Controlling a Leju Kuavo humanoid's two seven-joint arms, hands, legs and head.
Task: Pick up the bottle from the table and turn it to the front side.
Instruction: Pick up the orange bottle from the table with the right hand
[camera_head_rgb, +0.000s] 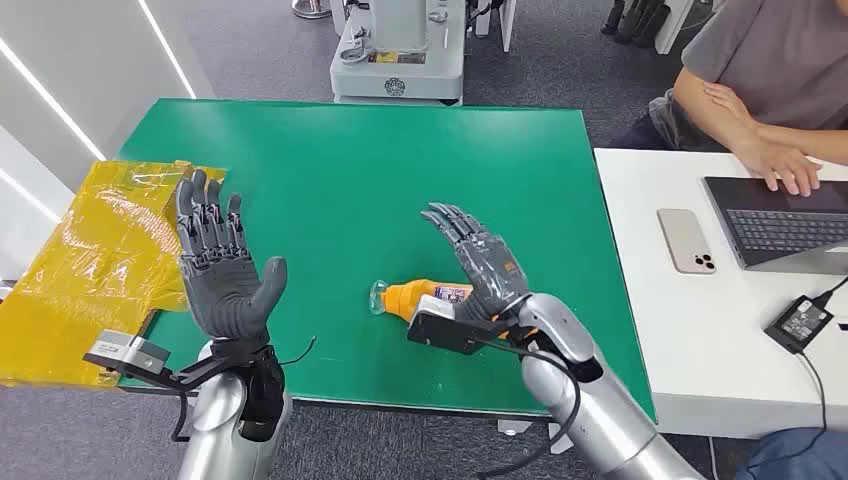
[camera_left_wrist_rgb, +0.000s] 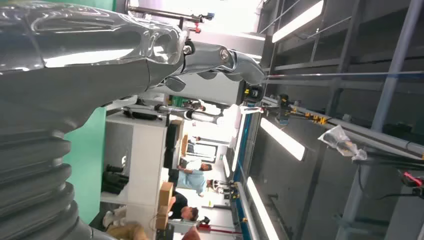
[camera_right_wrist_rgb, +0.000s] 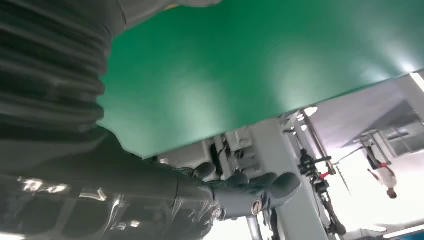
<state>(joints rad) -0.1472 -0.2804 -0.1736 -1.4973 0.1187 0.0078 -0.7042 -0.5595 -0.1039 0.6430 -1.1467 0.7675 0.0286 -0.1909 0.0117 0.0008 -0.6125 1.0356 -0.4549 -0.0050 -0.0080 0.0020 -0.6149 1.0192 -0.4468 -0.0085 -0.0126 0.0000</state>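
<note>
Head view: the right hand (camera_head_rgb: 478, 262), fingers extended and holding nothing, is poised just above the orange plastic bottle (camera_head_rgb: 418, 298) lying on the green table (camera_head_rgb: 400, 170). Reach stage is judged; descent and closure are required. The left hand (camera_head_rgb: 222, 268) is raised, spread, empty.

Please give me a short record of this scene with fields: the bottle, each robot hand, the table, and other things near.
bottle: orange plastic bottle with clear cap, lying on its side near the front edge, partly hidden by the right robot hand
left robot hand: left robot hand raised above the table, fingers apart, holding nothing
right robot hand: right robot hand open, beside and over the bottle; contact cannot be told
table: green flat table
left of table: yellow plastic sheet
white side desk: pale smartphone, dark laptop, person's hand on the laptop
</note>
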